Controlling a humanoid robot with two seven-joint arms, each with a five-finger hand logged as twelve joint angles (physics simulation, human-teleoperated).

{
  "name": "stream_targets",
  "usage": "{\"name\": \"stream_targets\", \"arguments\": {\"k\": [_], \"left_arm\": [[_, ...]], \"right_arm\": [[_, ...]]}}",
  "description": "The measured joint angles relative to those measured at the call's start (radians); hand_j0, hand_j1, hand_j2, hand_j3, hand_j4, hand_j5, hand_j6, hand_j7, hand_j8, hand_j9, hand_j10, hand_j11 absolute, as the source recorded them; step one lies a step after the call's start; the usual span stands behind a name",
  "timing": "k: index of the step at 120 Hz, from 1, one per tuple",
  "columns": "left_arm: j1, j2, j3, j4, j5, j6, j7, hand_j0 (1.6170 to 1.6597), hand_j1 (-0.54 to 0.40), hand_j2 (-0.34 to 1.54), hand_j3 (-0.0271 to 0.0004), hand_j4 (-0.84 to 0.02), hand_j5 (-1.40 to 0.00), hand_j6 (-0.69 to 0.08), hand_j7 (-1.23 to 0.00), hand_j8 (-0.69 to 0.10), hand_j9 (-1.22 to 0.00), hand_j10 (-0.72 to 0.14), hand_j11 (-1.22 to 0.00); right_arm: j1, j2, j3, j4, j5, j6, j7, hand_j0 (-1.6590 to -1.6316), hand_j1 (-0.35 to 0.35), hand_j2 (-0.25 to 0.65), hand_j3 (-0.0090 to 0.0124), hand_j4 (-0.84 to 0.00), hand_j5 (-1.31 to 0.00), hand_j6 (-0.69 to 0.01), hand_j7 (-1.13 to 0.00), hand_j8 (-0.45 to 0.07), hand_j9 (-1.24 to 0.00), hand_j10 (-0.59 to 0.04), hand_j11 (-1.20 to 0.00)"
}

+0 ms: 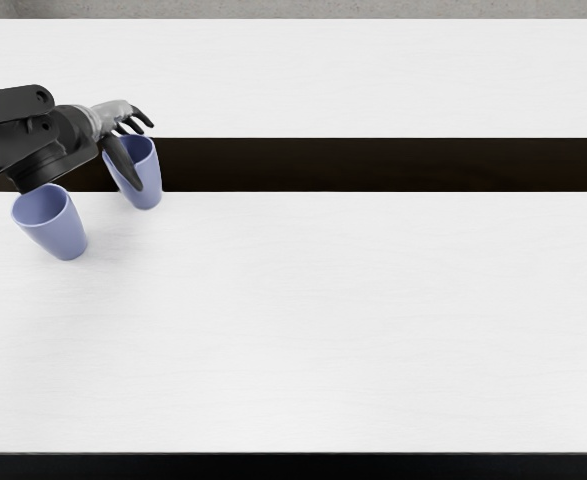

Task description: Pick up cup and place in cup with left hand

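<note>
The left hand (112, 115) is spread wide, holding nothing—thumb and fingers straddling one cup (152, 178), likely for lifting it into the other cup (59, 234).

The near cup (61, 234) and far cup (151, 182) look smooth, matt plastic. Faint wood grain marks the smooth bench (353, 320).

Altogether there are two cups (61, 232) in view, one robot arm (13, 104), one left hand (145, 155) and, in the foreground, one desk (323, 320).
</note>
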Motion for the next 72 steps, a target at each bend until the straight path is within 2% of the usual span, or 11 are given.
{"name": "stream_targets", "arguments": {"k": [29, 38, 72], "left_arm": [[0.002, 0.003, 0.000, -0.001, 0.003, -0.006, 0.001, 1.6580, -0.066, 0.07, 0.0000, -0.359, -0.45, -0.360, -0.45, -0.390, -0.45, -0.354, -0.45], [0.001, 0.003, 0.000, -0.001, 0.002, -0.010, 0.002, 1.6577, -0.088, 0.08, 0.0000, -0.382, -0.48, -0.383, -0.48, -0.363, -0.49, -0.376, -0.49], [-0.018, 0.023, 0.000, -0.057, -0.001, -0.015, 0.006, 1.6569, -0.109, 0.08, 0.0000, -0.412, -0.55, -0.341, -0.55, -0.315, -0.55, -0.412, -0.55]], "right_arm": [[0.000, 0.000, 0.000, 0.000, 0.000, 0.000, 0.000, -1.6581, -0.331, -0.003, 0.0000, -0.015, -0.02, -0.015, -0.02, -0.015, -0.02, -0.015, -0.02], [0.000, 0.000, 0.000, 0.000, 0.000, 0.000, 0.000, -1.6581, -0.331, -0.003, 0.0000, -0.015, -0.02, -0.015, -0.02, -0.015, -0.02, -0.015, -0.02], [0.000, 0.000, 0.000, 0.000, 0.000, 0.000, 0.000, -1.6581, -0.331, -0.003, 0.0000, -0.015, -0.02, -0.015, -0.02, -0.015, -0.02, -0.015, -0.02]]}}
